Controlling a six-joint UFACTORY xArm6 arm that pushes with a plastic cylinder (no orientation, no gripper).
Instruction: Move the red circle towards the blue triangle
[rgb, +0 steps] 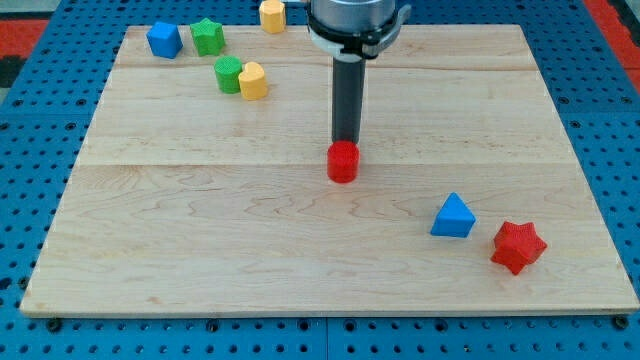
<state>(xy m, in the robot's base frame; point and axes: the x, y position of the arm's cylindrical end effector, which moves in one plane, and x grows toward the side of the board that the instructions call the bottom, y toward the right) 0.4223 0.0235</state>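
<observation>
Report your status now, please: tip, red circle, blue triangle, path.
My tip at red circle, on its top side in view. Blue triangle lower right, apart. Path between them clear; red star sits beyond the triangle.

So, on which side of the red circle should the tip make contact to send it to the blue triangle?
On its upper-left side wall. The blue triangle lies to the lower right of the red circle, so the push should run that way. My tip sits just above the circle's top edge; probably shift it slightly left first.
</observation>
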